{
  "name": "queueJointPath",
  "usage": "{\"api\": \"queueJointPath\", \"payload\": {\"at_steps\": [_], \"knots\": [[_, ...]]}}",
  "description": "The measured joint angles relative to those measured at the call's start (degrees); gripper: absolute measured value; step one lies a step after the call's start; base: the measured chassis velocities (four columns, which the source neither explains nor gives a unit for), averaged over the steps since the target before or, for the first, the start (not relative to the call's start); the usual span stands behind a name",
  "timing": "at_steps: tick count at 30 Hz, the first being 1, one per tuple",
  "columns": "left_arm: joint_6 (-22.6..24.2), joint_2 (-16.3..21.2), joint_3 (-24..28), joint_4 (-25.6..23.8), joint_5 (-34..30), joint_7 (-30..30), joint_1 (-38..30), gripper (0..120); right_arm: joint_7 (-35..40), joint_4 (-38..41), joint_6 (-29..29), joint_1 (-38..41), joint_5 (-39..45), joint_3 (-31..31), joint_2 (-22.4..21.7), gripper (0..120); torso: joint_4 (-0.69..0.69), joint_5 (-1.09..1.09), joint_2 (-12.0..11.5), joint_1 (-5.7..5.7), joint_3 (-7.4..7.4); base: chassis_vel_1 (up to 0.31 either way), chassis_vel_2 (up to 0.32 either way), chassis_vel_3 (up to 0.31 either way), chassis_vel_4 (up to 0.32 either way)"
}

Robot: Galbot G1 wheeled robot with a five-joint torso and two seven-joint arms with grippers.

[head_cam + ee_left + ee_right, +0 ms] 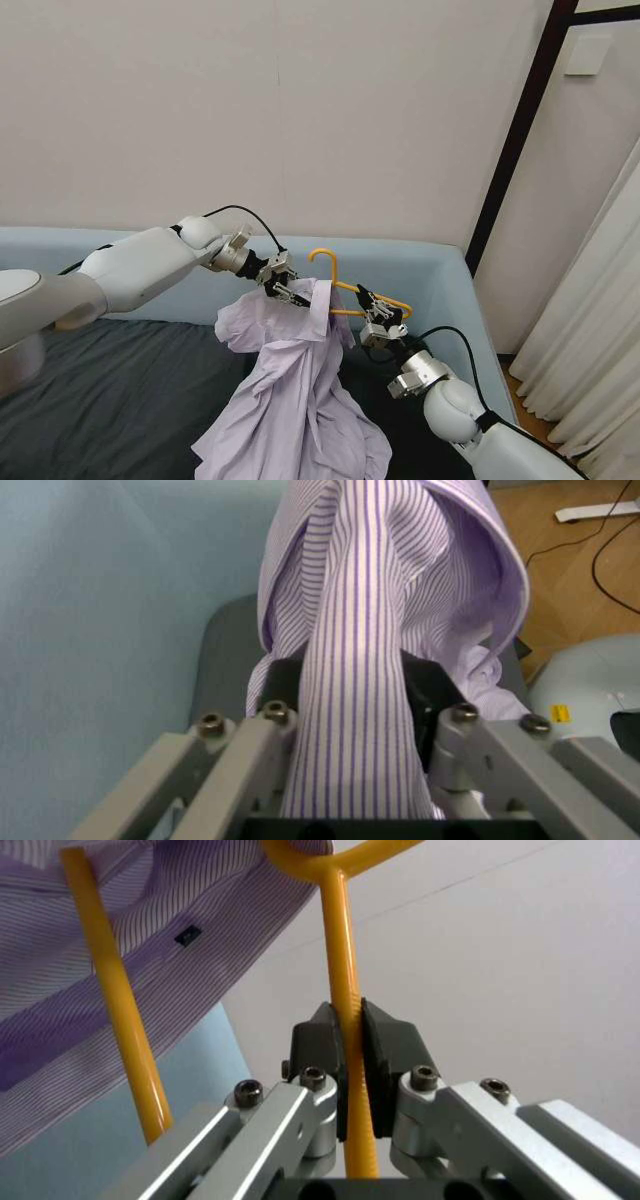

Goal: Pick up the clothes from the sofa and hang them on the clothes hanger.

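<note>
Head view: the left claw (287, 291) is closing around the collar end of the lilac striped shirt (300, 400). The shirt is partly threaded on the yellow hanger (345, 287) and held above the sofa (430, 270), its lower part reaching down to the dark seat. The right claw (380, 310) grips the hanger's other arm. Left wrist view: jaws part open around a fold of shirt. Right wrist view: jaws shut tight on one hanger bar, with shirt fabric lying over the neighbouring bar.
</note>
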Motion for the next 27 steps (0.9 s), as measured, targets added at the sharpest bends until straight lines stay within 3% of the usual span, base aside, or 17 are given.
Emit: {"api": "queueJointPath", "payload": {"at_steps": [1, 5, 21, 27], "knots": [[0.0, 0.0, 0.0, 0.0, 0.0, 0.0, 0.0, 20, 0.0, 0.0, 0.0, 0.0, 0.0, 0.0, 0.0, 4, 0.0, 0.0, 0.0, 0.0, 0.0, 0.0, 0.0, 0.0, 0.0], [-0.1, 0.1, -0.1, -0.1, 0.0, 0.2, 0.1, 1, 0.3, 0.0, 0.2, -0.1, -0.2, 0.0, 0.0, 4, -0.01, 0.0, 0.0, 0.0, 0.0, 0.0, 0.0, 0.0, 0.0], [-1.3, 1.3, 0.2, -1.4, 0.2, 0.2, 0.2, 1, 0.9, 1.6, -0.6, -1.2, 1.3, 0.1, 0.1, 4, 0.0, 0.0, 0.0, 0.0, 0.0, 0.0, 0.0, 0.0, 0.0], [-2.8, 1.4, 0.0, -0.2, 0.8, 0.1, 0.6, 1, 1.4, 5.8, -1.8, -4.2, 7.3, 1.6, -1.2, 22, 0.03, 0.0, 0.0, 0.0, 0.0, 0.0, 0.0, 0.0, 0.0]]}}
